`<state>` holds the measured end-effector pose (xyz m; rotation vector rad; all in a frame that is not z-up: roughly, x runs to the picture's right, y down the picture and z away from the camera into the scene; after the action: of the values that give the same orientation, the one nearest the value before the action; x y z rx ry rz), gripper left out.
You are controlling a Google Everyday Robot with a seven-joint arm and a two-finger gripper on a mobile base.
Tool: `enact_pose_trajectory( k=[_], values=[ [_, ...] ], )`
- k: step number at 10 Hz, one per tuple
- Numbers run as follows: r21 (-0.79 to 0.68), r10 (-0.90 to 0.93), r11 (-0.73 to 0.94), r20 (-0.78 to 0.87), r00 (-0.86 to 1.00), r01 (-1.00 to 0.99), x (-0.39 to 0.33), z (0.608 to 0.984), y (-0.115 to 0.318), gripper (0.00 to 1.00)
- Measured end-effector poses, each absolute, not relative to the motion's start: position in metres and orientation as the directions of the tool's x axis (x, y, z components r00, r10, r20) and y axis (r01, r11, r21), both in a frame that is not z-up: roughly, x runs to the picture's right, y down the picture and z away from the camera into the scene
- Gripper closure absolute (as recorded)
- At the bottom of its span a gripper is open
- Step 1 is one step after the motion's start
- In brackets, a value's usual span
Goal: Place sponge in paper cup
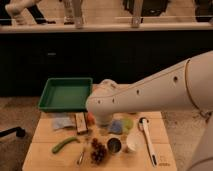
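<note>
A small white paper cup (pixel 131 146) stands near the table's front, just right of a dark metallic cup (pixel 114 145). A blue-grey sponge-like block (pixel 116 126) is held in my gripper right below my arm's rounded end, next to a pale green round item (pixel 128 122). My white arm (pixel 150 97) reaches in from the right over the table's middle. My gripper (pixel 103 131) is mostly hidden under the arm's end, behind the cups.
A green tray (pixel 65 94) sits at the table's back left. On the wooden table (pixel 45 150) lie a light blue cloth (pixel 61 121), a brown block (pixel 80 123), a green vegetable (pixel 65 145), dark grapes (pixel 98 151) and a white utensil (pixel 148 139) at the right.
</note>
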<state>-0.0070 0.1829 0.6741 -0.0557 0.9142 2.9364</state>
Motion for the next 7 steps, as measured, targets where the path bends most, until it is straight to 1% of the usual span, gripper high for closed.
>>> enact_pose_trajectory(
  k=[3, 7],
  values=[
    [0.571, 0.049, -0.818, -0.055, -0.997, -0.072, -0.0064, 0.6672, 0.1966, 0.87],
    [0.571, 0.050, -0.818, -0.057, -0.997, -0.074, -0.0071, 0.6671, 0.1966, 0.87]
  ],
)
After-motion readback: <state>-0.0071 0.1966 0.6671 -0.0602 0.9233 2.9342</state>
